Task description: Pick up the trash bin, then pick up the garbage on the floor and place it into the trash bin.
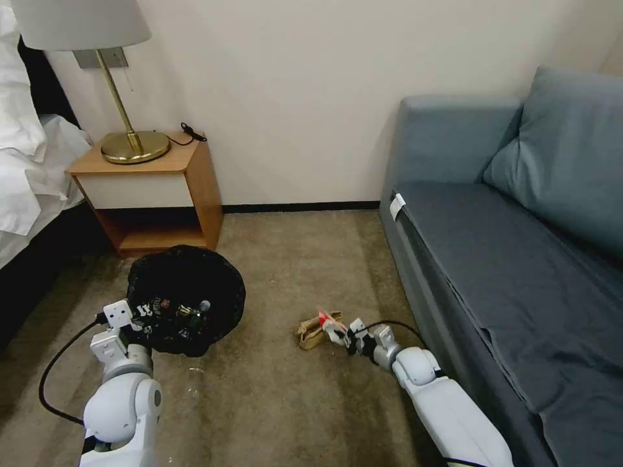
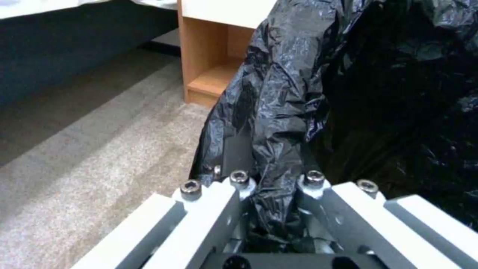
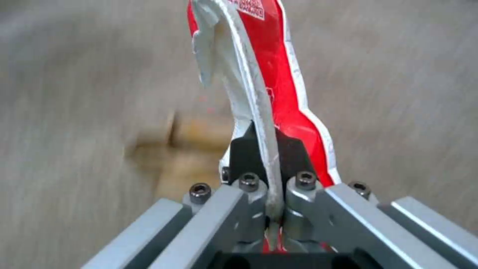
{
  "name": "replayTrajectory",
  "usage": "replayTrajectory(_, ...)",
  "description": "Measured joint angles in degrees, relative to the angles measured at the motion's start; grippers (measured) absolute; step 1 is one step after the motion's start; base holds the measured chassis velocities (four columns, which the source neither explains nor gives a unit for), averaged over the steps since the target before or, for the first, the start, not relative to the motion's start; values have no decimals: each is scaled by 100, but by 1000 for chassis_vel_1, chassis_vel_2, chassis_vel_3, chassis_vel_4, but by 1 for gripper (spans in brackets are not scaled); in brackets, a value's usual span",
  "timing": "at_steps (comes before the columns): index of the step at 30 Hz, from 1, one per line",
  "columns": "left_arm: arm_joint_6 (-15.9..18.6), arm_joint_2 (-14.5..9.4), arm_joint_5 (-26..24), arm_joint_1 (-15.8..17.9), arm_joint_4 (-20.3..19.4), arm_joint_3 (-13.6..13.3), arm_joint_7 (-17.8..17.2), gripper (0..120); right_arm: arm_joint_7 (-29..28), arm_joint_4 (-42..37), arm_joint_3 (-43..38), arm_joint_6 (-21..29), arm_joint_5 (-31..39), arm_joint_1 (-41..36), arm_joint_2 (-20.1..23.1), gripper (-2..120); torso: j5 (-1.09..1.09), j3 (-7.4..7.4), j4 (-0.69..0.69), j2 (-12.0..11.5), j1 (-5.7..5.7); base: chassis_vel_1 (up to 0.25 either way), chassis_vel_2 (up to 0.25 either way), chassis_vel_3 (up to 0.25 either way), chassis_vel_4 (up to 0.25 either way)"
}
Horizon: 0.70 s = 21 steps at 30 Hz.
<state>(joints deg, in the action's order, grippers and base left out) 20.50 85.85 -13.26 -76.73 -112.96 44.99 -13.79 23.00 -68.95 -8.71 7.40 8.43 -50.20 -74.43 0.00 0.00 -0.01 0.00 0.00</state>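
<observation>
Right gripper (image 3: 271,194) clamped flat on red-and-white packet (image 3: 269,71), low over carpet (image 1: 279,259) beside sofa (image 1: 519,259), tan paper (image 1: 311,332) just beyond on floor; packet judged light, thin and limp, best pinched at an edge as now, likely to flop in transit. Left gripper (image 2: 271,183) closed on crinkly black liner at rim of trash bin (image 1: 185,298), bin near nightstand (image 1: 156,194), well apart from packet; liner judged soft and slippery, so grip should take in the stiff rim beneath
</observation>
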Motion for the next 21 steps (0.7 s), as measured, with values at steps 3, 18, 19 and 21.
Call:
replayTrajectory(3, -6, 2, 1, 4, 31, -17, 2, 3, -446, -345, 140, -145, 275, 146, -16, 0, -1, 0, 0, 0, 0, 0, 0, 0, 0)
replayTrajectory(18, -45, 38, 19, 0, 59, -72, 7, 3, -2949, -1348, 2572, -489, 1518, 1524, -557, 0, -1, 0, 2, 0, 0, 0, 0, 0, 0)
replayTrajectory(19, -45, 38, 19, 0, 59, -72, 7, 3, -2949, -1348, 2572, -489, 1518, 1524, -557, 0, -1, 0, 2, 0, 0, 0, 0, 0, 0)
replayTrajectory(21, -49, 53, 32, -6, 56, -100, -6, 3, -3185, -1230, 3026, -411, 1587, 1672, -717, 0, -2, 0, 2, 0, 0, 0, 0, 0, 0)
